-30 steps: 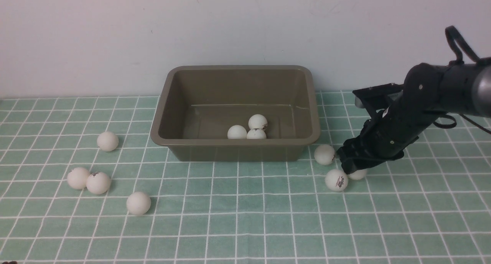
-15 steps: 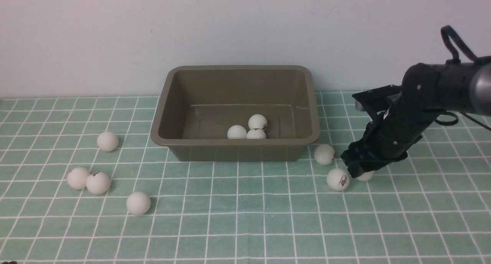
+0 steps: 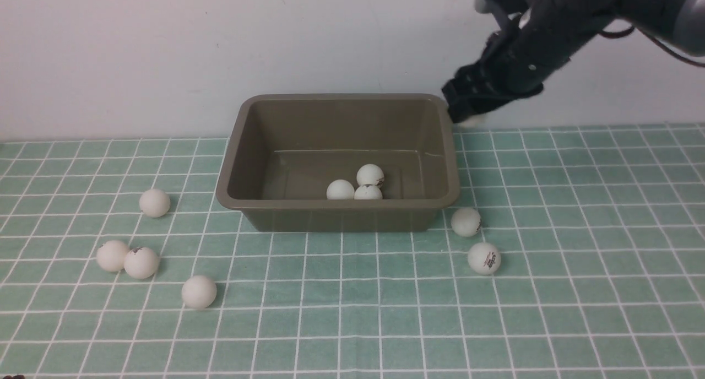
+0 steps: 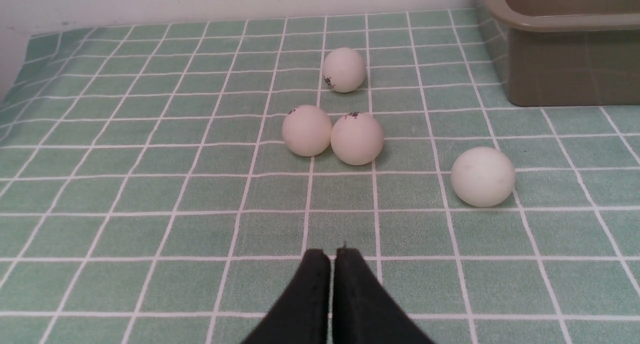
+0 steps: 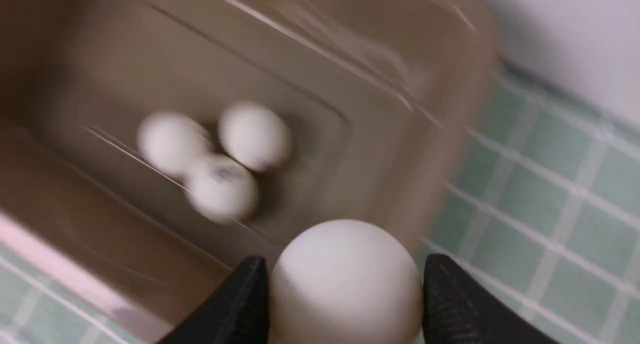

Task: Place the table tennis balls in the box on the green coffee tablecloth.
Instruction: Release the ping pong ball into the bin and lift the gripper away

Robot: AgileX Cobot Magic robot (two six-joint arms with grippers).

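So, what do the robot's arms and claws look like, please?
The right arm, the only one in view, is matte black, with a grey rounded segment and a thin dark cable. The right claw and the left claw both have black fingers tapering to narrow tips.

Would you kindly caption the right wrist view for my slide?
Right gripper holds a table tennis ball by the box corner; three balls lie inside.

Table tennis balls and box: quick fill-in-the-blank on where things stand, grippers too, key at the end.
The box contains ___ table tennis balls.
___ more lie loose on the green tablecloth.
The right gripper is closed on one ___.
The left gripper, holding nothing, is ___.
Missing: three; six; ball; shut.
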